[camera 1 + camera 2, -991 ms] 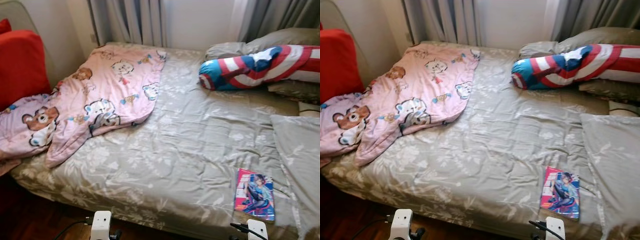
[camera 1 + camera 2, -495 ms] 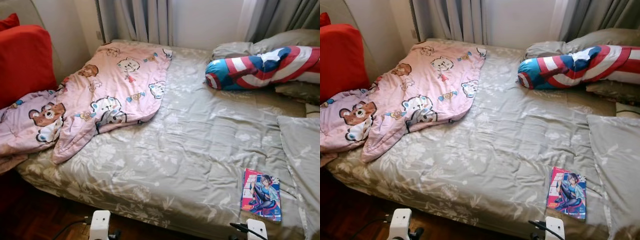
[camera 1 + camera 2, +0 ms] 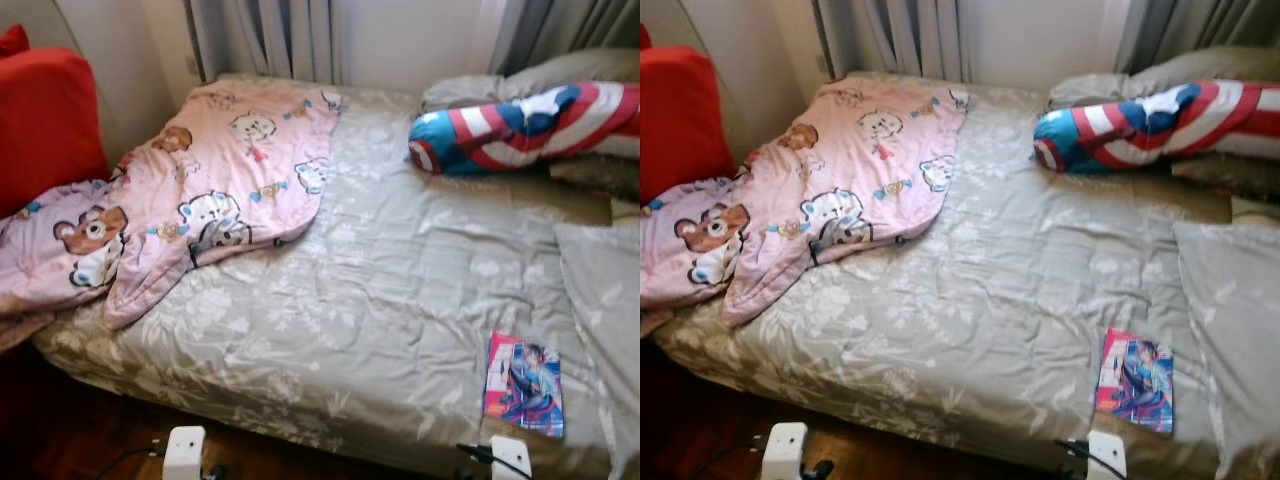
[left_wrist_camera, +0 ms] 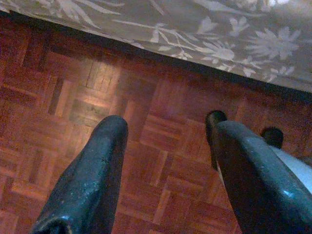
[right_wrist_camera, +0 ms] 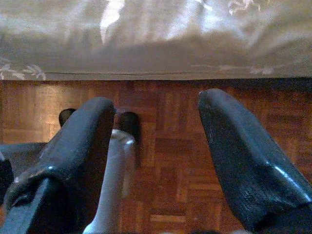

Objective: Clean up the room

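1. Bed (image 3: 380, 300) with grey floral cover lies ahead of the robot. Pink blanket (image 3: 210, 190) is crumpled over its far-left part and spills off the left edge.
2. Book (image 3: 524, 384) lies flat on the cover at the near-right corner, just beside a grey pillow (image 3: 605, 300). Nothing rests on it.
3. Striped bolster (image 3: 520, 125) lies at the far right, against more pillows. Red cushion (image 3: 45, 125) stands left of the bed.
4. Left gripper (image 4: 165, 170): spread wide, nothing held, hanging low over the wood floor (image 4: 73, 107) near the bed's hem.
5. Right gripper (image 5: 156, 161): spread wide, nothing held, also low over the floor by the bed edge.
6. Step, as judged: approach and survey; no pickup begun. Both arms moving low in front of the robot.
7. Next move, as judged: the book is the nearest loose item. It calls for raising the right arm over the bed edge and reaching to the near-right corner. A flat book on soft bedding probably needs an edge grasp. The blanket needs straightening afterwards.
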Available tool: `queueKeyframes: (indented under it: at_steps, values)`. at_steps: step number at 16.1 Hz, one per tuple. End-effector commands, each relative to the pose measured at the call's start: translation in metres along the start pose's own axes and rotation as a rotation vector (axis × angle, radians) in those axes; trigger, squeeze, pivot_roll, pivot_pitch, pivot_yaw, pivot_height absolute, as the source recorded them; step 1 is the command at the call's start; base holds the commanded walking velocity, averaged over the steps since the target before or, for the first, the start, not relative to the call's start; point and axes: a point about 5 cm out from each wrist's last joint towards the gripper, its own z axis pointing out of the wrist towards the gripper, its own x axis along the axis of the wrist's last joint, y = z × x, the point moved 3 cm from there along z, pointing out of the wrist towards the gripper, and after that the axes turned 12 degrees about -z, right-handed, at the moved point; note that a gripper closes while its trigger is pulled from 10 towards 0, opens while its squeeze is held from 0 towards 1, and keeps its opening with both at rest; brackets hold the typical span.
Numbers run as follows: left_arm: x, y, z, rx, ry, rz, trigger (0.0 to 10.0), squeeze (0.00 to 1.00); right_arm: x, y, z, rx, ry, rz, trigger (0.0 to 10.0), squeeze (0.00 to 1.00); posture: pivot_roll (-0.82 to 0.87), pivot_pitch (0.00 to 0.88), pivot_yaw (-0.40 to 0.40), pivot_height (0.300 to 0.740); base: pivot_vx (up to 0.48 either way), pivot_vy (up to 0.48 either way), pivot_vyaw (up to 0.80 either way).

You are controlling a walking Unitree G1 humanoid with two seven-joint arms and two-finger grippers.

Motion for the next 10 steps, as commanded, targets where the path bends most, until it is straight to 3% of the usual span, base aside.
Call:
queueKeyframes:
  at_steps: [1, 7, 10]
  values:
    - [-0.0113, 0.0018, -0.0014, 0.005, -0.043, 0.014, 10.0, 0.00, -0.0119, -0.0025, -0.0020, 0.006, -0.035, 0.005, 10.0, 0.00, 0.02, 0.090, 0.032, 0.740, 0.000, 0.341, 0.00]
    - [-0.0131, 0.0091, -0.0006, 0.002, -0.046, 0.018, 10.0, 0.00, -0.0116, -0.0033, -0.0020, 0.011, -0.031, 0.011, 10.0, 0.00, 0.02, 0.089, 0.034, 0.740, 0.000, 0.306, 0.00]
    - [-0.0160, 0.0022, -0.0025, 0.010, -0.049, 0.017, 10.0, 0.00, -0.0111, -0.0040, -0.0020, 0.016, -0.025, 0.015, 10.0, 0.00, 0.02, 0.091, 0.033, 0.740, 0.000, 0.312, 0.00]
